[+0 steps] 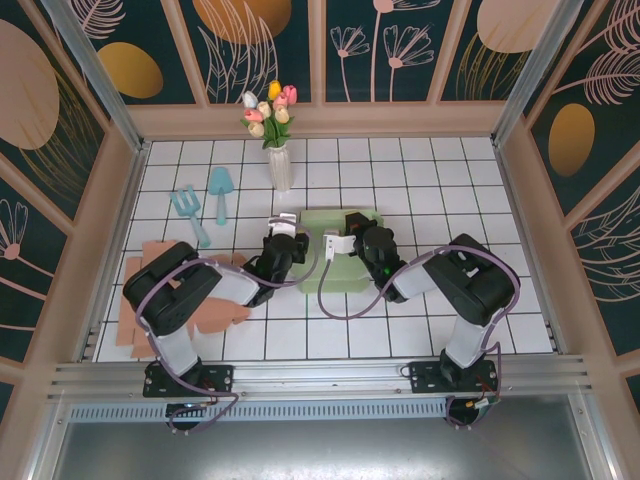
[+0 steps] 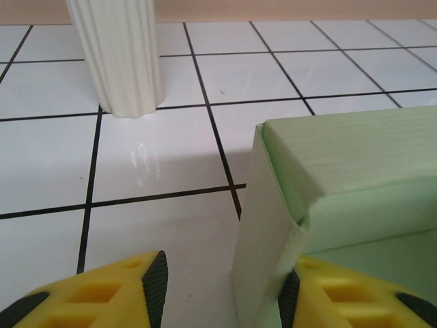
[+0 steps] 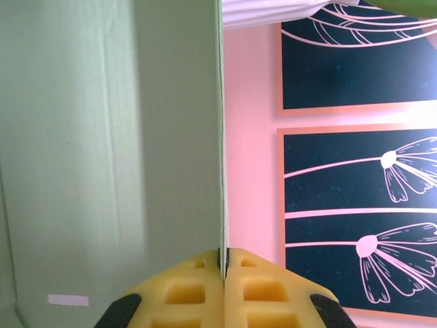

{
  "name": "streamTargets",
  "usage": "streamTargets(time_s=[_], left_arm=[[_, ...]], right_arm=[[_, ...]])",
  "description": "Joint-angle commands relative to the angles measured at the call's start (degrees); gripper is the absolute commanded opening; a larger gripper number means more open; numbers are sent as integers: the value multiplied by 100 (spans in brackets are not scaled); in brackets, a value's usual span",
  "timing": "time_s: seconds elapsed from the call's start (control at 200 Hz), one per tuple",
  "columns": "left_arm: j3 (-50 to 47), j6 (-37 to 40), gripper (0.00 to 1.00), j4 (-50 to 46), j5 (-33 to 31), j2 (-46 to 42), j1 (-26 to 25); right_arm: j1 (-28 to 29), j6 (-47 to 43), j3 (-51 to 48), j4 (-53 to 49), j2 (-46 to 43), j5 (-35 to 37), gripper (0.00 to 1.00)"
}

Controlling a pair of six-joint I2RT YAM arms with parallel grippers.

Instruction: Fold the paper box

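The box (image 1: 322,222) is sitting at the middle of the table (image 1: 450,180), pale green paper, partly folded up. In the left wrist view, the box (image 2: 328,178) is showing a standing corner: a side wall is meeting a panel that is leaning back from it, and the fold at the corner is creasing slightly. In the right wrist view, the box (image 3: 102,150) is showing a flat matte panel with a thin, straight edge and a small pale label low on its face.

The left gripper (image 1: 292,232) is reaching in from the box's left side, its arm bending low over the table. Seen from its wrist, the left gripper (image 2: 222,297) is straddling the corner wall with its fingers (image 2: 130,297) spread. The outer finger is standing clear of the paper, and the other is lying just beside the wall, on its inner side.

The right gripper (image 1: 345,240) is lying over the box, its arm folding in from the right. The right gripper (image 3: 224,258) is pinching the panel's edge, its fingers pressing together on the paper.

A white vase (image 2: 119,55) is standing beyond the box, holding tulips (image 1: 270,110).
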Motion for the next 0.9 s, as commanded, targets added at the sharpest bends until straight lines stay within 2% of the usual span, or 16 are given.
streamTargets(time_s=[0.0,0.29,0.696,0.791,0.896], left_arm=[[-239,222,48,538,195,-235,55],[105,279,47,590,51,439,55],[620,209,44,607,-369,743,57],[689,174,38,605,-500,832,55],[697,92,21,605,-640,898,55]], right_arm=[[-7,267,51,-350,112,135,0],[2,308,49,-410,137,145,0],[11,246,31,-434,175,64,0],[19,255,33,-450,175,76,0],[29,280,31,-452,187,73,0]])
